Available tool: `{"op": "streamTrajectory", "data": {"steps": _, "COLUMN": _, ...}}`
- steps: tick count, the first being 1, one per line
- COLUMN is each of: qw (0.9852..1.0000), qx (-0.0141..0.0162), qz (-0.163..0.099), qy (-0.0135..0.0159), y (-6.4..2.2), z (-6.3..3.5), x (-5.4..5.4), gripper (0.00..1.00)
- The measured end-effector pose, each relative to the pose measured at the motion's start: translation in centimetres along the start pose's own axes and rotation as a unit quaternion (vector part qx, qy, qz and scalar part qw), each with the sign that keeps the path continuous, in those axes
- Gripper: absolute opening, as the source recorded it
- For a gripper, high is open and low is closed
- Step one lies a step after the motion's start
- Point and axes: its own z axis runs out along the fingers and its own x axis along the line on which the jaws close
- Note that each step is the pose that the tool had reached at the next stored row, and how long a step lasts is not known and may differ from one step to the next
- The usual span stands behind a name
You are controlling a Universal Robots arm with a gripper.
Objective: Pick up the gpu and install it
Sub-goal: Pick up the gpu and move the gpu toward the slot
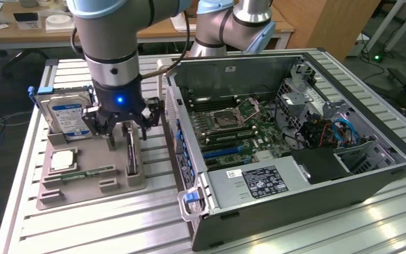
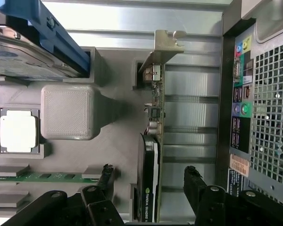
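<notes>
Pincer (image 2: pixel 149 175) gapes wide, empty, fingers (image 2: pixel 192 181) straddling the gpu (image 2: pixel 156 127), which stands on edge in the grey holder (image 2: pixel 115 117). An off-centre squeeze could tilt the card and jam it in its slot.

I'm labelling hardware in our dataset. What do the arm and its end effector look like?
The arm is a silver-grey tube with pale blue joint caps and a black cable running alongside. Its wrist section is black with a small glowing blue light. The end effector is black, with two slim linked fingers joined by round pivot bolts.
</notes>
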Motion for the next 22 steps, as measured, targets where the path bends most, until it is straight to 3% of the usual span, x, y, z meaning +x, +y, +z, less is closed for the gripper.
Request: {"op": "streamTrajectory", "data": {"steps": 22, "qw": 1.0000, "qx": -0.0001, "qz": 0.000, "qy": 0.0036, "y": -0.18, "z": 4.00, "x": 0.0, "gripper": 0.71}}
